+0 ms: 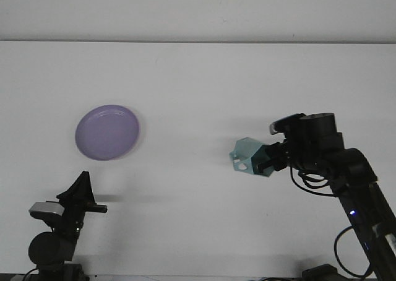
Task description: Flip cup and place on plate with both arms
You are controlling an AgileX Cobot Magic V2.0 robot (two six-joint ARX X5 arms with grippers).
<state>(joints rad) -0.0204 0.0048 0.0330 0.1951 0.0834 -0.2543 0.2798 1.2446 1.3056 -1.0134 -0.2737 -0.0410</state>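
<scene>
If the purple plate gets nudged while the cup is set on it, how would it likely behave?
The round purple plate sits low and flat on the white table, so tipping seems unlikely. It looks thin and probably light, and the tabletop looks smooth, so a sideways nudge might slide it. Its shallow rim would give little grip.

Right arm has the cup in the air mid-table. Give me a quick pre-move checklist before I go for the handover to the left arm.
1. Cup held by right gripper: ok, clamped and clear of the table.
2. Cup orientation: cannot tell which end is the opening; it hangs tilted.
3. Left gripper ready to receive: not yet, closed, and low at the near-left edge, far from the cup.
4. Plate free: ok, nothing on it.
5. Path between cup and plate: ok, bare table.
</scene>
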